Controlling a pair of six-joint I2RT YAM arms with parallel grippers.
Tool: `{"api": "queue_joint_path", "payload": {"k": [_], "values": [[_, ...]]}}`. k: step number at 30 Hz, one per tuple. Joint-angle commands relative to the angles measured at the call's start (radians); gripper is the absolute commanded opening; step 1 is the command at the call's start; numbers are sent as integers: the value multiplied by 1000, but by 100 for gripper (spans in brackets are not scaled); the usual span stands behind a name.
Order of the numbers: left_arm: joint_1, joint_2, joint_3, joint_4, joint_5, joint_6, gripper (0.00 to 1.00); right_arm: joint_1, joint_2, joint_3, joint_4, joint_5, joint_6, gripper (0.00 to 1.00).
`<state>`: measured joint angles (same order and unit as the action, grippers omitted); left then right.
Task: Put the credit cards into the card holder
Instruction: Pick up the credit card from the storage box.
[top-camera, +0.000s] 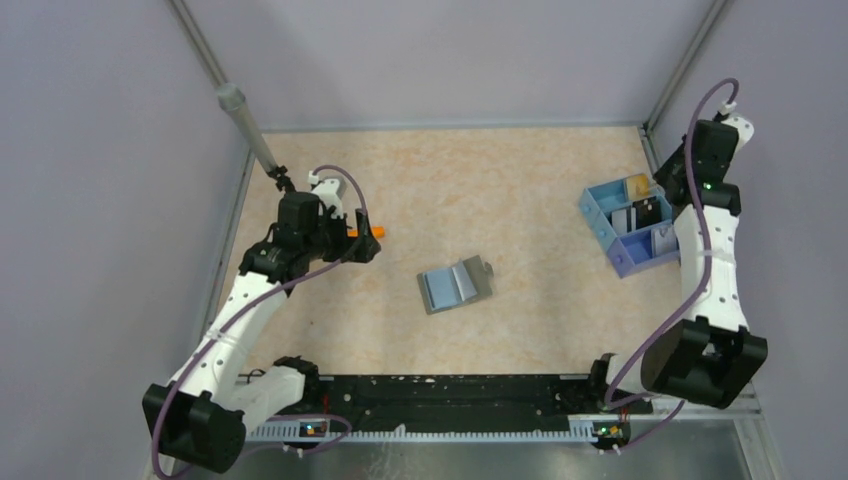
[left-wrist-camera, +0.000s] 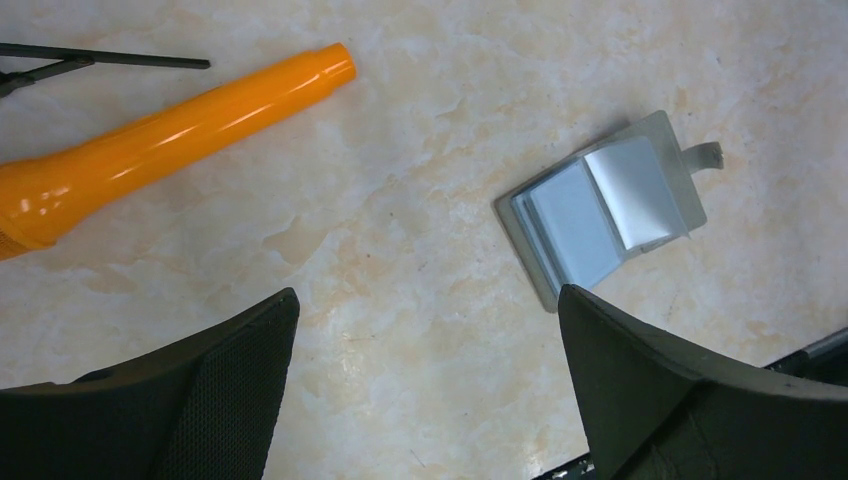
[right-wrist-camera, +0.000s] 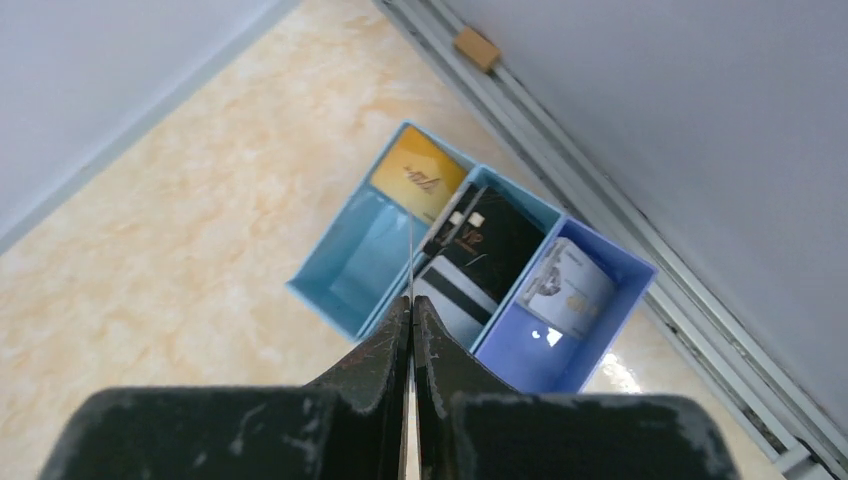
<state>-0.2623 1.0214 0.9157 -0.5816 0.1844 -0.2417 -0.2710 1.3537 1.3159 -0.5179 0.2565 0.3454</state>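
Observation:
The grey card holder (top-camera: 455, 285) lies open on the table, its light blue lining up; in the left wrist view the card holder (left-wrist-camera: 600, 210) lies beyond the right fingertip. My left gripper (top-camera: 350, 240) (left-wrist-camera: 428, 300) hovers open over bare table, nothing between its fingers. My right gripper (top-camera: 655, 205) (right-wrist-camera: 411, 300) is above the compartment tray, shut on a thin credit card (right-wrist-camera: 411, 255) seen edge-on. More credit cards lie in the tray: a gold one (right-wrist-camera: 418, 178), a black one (right-wrist-camera: 490, 250), a white one (right-wrist-camera: 565, 290).
The blue and lilac tray (top-camera: 600, 215) (right-wrist-camera: 330, 290) stands at the right near the wall rail. An orange stick (top-camera: 375, 232) (left-wrist-camera: 170, 140) lies by the left gripper. A grey pole (top-camera: 250, 130) leans at the back left. Walls close in on three sides.

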Motion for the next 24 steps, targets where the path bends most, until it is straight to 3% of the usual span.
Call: {"api": "queue_joint_path", "payload": {"k": [1, 7, 12, 16, 24], "values": [[3, -36, -12, 62, 120, 8, 99, 27, -101, -19, -53, -235, 8, 0], [-17, -68, -50, 151, 254, -87, 98, 237, -141, -56, -142, -455, -37, 0], [-56, -86, -124, 278, 396, -165, 99, 496, -151, -82, -172, -641, -65, 0], [-115, -70, -153, 340, 501, -192, 99, 663, -130, -128, -133, -790, -73, 0], [-225, 15, -111, 344, 599, -145, 99, 838, -62, -184, 15, -1087, -72, 0]]}}
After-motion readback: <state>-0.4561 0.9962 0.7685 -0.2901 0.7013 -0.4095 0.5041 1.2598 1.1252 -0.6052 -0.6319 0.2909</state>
